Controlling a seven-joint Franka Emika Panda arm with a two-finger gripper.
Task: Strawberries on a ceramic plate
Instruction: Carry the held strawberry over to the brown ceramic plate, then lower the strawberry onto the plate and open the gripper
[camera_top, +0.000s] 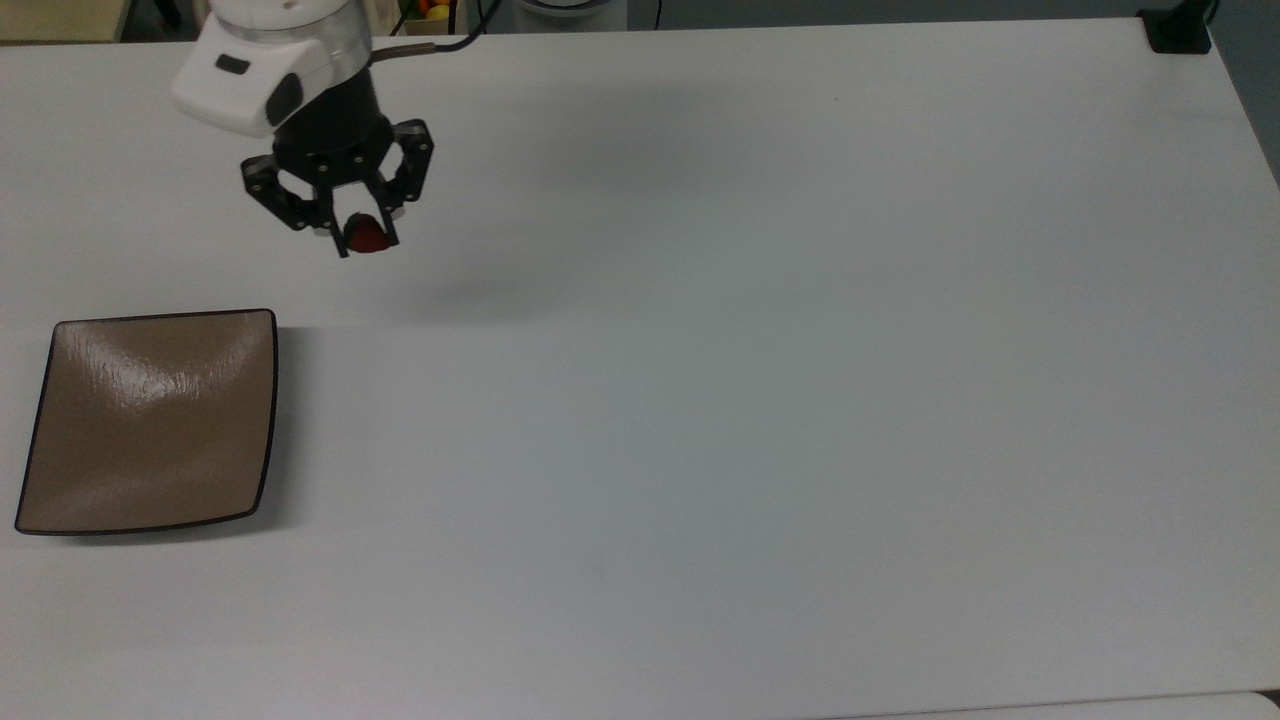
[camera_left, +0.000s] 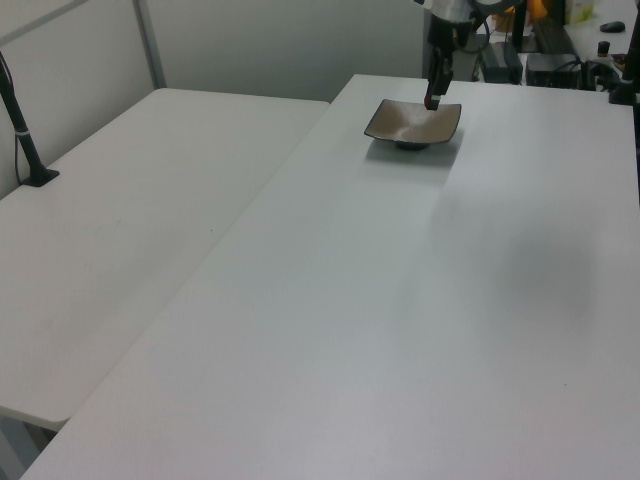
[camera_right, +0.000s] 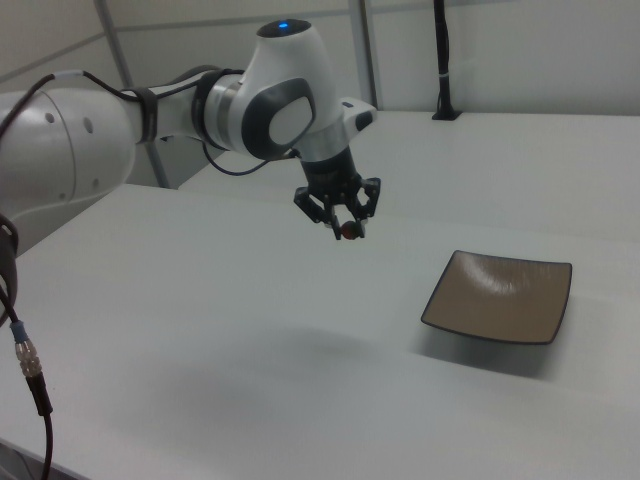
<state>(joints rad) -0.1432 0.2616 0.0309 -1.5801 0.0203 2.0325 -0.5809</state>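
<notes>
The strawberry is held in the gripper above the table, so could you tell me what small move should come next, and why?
Probably carry it further toward the top view's lower left: the gripper is shut on the strawberry, which hangs over bare table, short of the ceramic plate, which holds nothing.

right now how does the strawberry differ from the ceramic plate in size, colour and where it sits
Size: the strawberry is tiny, while the ceramic plate is large and square.
Colour: the strawberry is red; the ceramic plate is glossy tan-brown with a thin dark rim.
Place: the strawberry is held in the air by the gripper, while the ceramic plate rests on the white table, with nothing on it.
</notes>
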